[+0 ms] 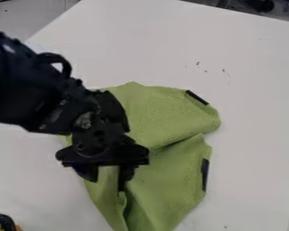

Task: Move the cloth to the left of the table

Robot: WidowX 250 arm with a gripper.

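Over the green cloth (165,113) on the white table (255,94) — the gripper (106,180) hangs, jaws spread apart.

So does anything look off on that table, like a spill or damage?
Small dark specks dot the white table near the green cloth, perhaps dirt or scuffs. The cloth lies creased, not flat. No spill stands out.
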